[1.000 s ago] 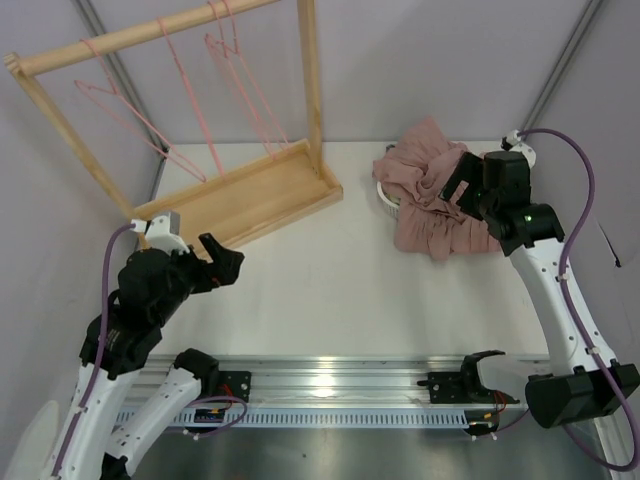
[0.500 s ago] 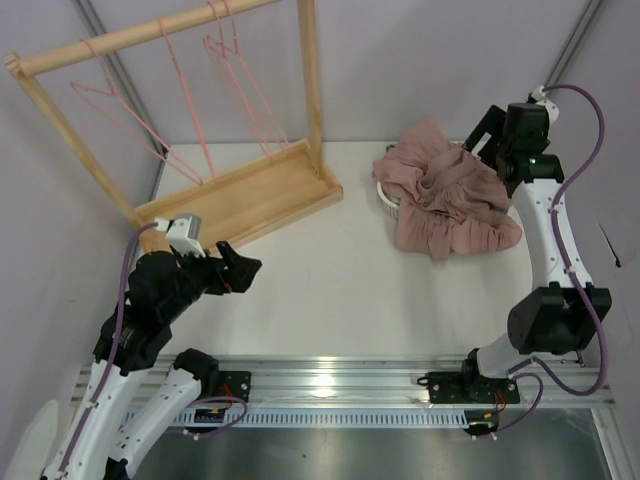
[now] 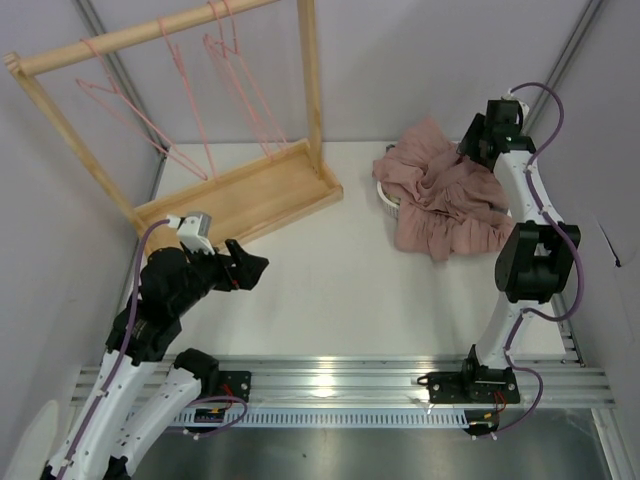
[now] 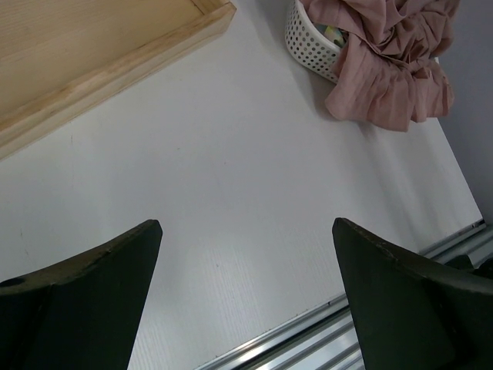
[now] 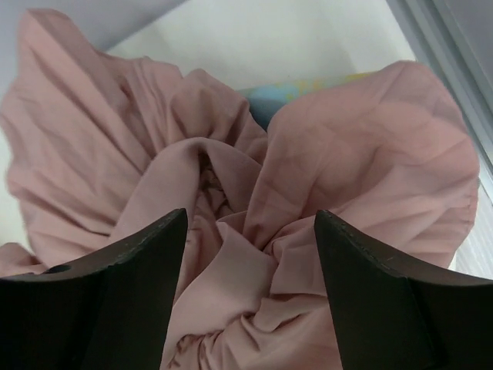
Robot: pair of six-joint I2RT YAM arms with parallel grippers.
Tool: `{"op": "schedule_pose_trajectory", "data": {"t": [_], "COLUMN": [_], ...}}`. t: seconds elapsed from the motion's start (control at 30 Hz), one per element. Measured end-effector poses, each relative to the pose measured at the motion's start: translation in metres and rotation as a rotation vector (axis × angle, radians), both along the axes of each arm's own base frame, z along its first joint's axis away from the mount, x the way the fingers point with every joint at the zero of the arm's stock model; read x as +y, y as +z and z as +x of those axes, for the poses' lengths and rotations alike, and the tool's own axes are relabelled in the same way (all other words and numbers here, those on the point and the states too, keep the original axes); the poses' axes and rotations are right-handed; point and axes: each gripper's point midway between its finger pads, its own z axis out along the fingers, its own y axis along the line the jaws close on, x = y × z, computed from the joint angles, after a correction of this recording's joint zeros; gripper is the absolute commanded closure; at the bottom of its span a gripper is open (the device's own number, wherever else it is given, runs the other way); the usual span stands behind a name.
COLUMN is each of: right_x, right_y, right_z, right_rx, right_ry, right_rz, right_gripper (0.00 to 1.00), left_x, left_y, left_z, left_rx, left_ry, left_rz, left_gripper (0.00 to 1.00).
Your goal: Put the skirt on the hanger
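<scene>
While the skirt [image 3: 440, 195] lies heaped over a white perforated basket [image 4: 308, 38] at the far right corner of the bench [image 3: 330, 280], the right claw [image 5: 250, 223] hangs directly over it. Its fingers are apart on either side of a raised pink fold and are not pinching it. This looks like the pick-up step. The next move calls for clamping that fold and lifting the skirt free of the basket. The left claw [image 4: 246, 231] hovers with its fingers wide apart and nothing between them, above the near left part of the bench. Thin pink hangers [image 3: 187, 100] dangle from a wooden rack [image 3: 160, 30] at the far left corner. The bench is plain white, with pale grey walls around it and a metal rail [image 3: 330, 385] along its near edge.
</scene>
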Motion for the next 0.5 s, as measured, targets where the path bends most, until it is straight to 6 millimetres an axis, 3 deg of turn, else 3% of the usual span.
{"op": "schedule_pose_trajectory", "data": {"t": [0.17, 0.5], "right_x": [-0.001, 0.0], "right_y": [-0.024, -0.037], "right_z": [0.001, -0.005], "right_rx": [0.062, 0.099], "right_ry": [0.004, 0.012], "right_rz": [-0.008, -0.022], "right_gripper": [0.43, 0.41], "left_x": [-0.001, -0.007], "left_y": [-0.002, -0.007], "left_z": [0.002, 0.014], "left_rx": [0.0, 0.021], "left_ry": [0.004, -0.004], "left_rz": [-0.005, 0.001], "left_gripper": [0.01, 0.01]}}
